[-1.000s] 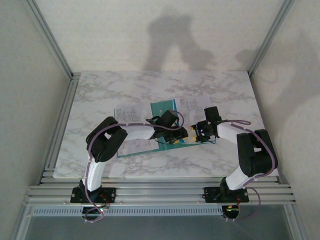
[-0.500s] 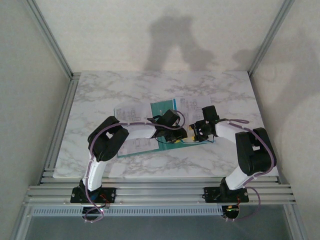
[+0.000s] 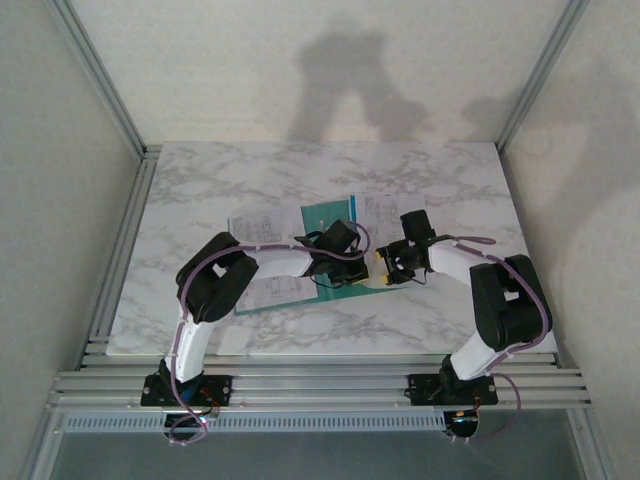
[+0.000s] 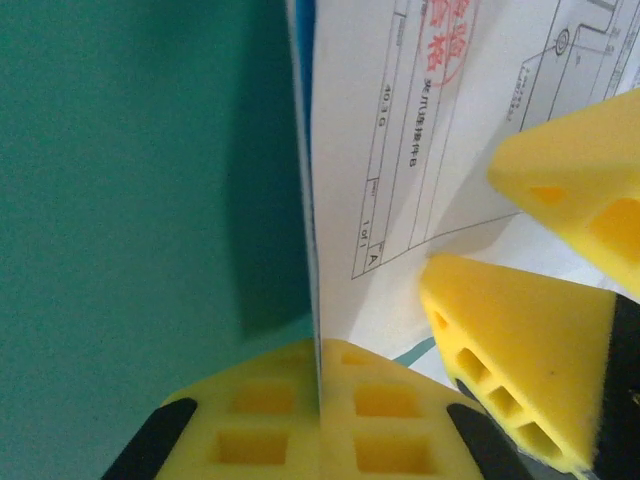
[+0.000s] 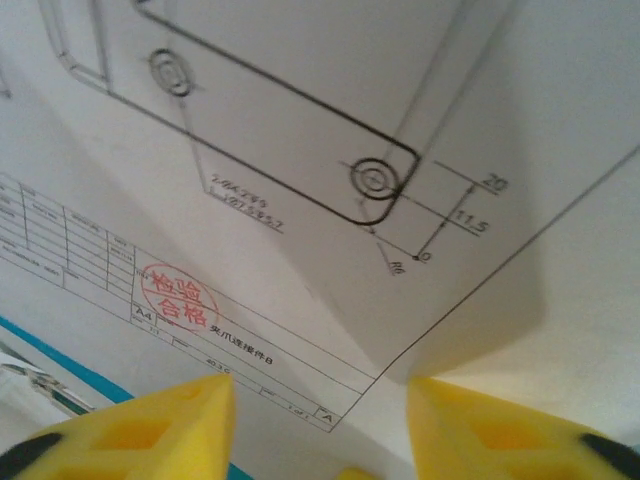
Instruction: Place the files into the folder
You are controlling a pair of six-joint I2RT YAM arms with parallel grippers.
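The teal folder [image 3: 323,215] lies open on the marble table [image 3: 200,190], with printed files [image 3: 384,211] overlapping its right side and another sheet [image 3: 251,225] at its left. My left gripper [image 3: 351,272] meets the right gripper [image 3: 386,266] at the folder's near right corner. Seen from the left wrist, my left gripper [image 4: 320,352] is shut on the upturned edge of a stamped sheet [image 4: 420,150], teal folder [image 4: 130,200] to its left and the right gripper's yellow fingers [image 4: 520,370] close by. The right gripper [image 5: 320,440] is open, its pads either side of that sheet's corner [image 5: 300,270].
The sheet [image 3: 281,288] at the left also covers the folder's near left part. Aluminium rails [image 3: 320,385] run along the table's near edge, and frame posts [image 3: 100,75] stand at the back corners. White walls enclose the table on three sides.
My left gripper has closed onto the sheet's edge. The right gripper has opened wider and shifted slightly left, toward the left gripper.
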